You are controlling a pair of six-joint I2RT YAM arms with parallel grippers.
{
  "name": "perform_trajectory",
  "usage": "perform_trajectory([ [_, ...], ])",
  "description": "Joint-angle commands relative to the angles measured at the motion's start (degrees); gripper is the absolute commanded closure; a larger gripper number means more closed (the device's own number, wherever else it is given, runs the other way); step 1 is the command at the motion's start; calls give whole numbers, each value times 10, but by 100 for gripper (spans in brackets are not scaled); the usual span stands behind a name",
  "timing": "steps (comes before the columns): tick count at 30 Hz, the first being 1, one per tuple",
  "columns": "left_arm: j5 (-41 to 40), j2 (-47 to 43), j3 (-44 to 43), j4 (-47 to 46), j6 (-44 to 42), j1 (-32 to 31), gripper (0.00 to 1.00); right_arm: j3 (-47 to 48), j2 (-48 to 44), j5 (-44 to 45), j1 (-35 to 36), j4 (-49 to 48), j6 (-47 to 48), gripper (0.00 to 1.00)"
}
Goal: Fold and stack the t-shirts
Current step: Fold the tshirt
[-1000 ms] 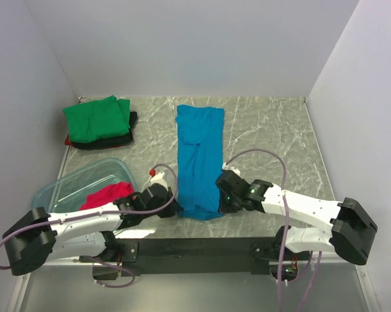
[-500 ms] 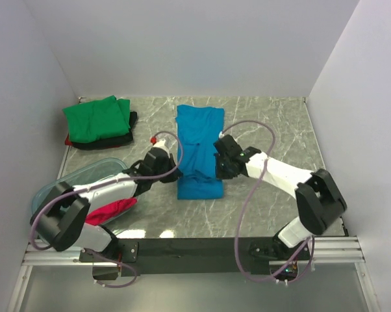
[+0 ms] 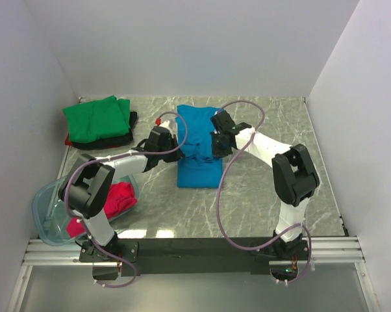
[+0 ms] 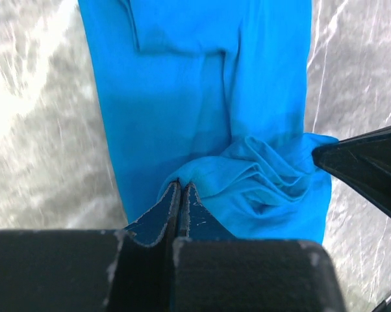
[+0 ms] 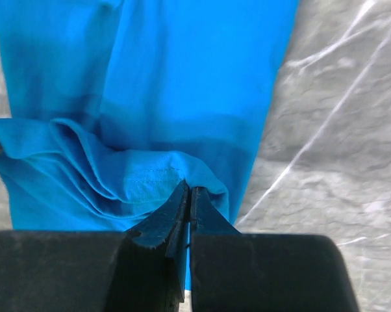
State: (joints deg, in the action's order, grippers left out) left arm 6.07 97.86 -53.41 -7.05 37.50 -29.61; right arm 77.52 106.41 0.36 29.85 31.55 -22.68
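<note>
The bright blue t-shirt (image 3: 200, 146) lies lengthwise on the marble table's middle. Its near hem is lifted and carried toward the far end, doubling the cloth. My left gripper (image 3: 174, 144) is shut on the hem's left corner (image 4: 182, 179). My right gripper (image 3: 212, 145) is shut on the hem's right corner (image 5: 189, 179). The lifted hem sags in folds between them (image 4: 267, 175). A green t-shirt (image 3: 97, 117) sits folded on a black one (image 3: 121, 138) at the far left, with a red edge under them. A magenta-red t-shirt (image 3: 111, 200) lies in the bin.
A clear plastic bin (image 3: 49, 211) stands at the near left and holds the magenta-red shirt. White walls close in the table on three sides. Both arms' cables loop over the table beside the blue shirt.
Both grippers have carried the blue shirt's near hem away from the table's near edge toward the far end. The shirt now looks shorter, folded over itself.
</note>
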Motion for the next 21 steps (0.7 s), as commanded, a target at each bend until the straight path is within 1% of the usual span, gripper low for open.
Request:
perform_trajectory([
  [1, 23, 10, -37, -24, -19, 12, 100, 48, 12, -2, -15, 20, 24, 100],
  [7, 31, 51, -92, -8, -30, 30, 100, 99, 55, -2, -34, 41, 36, 100],
  [14, 25, 92, -117, -4, -29, 44, 100, 152, 107, -16, -46, 46, 41, 100],
  [17, 17, 105, -129, 7, -26, 45, 99, 159, 113, -11, -50, 36, 38, 100],
  [18, 12, 108, -132, 12, -25, 45, 99, 158, 110, -7, -51, 33, 36, 97],
  [19, 2, 107, -136, 18, -22, 45, 90, 154, 100, -5, -55, 27, 35, 88],
  [21, -29, 93, -137, 29, -18, 45, 73, 147, 85, 8, -55, 26, 32, 75],
])
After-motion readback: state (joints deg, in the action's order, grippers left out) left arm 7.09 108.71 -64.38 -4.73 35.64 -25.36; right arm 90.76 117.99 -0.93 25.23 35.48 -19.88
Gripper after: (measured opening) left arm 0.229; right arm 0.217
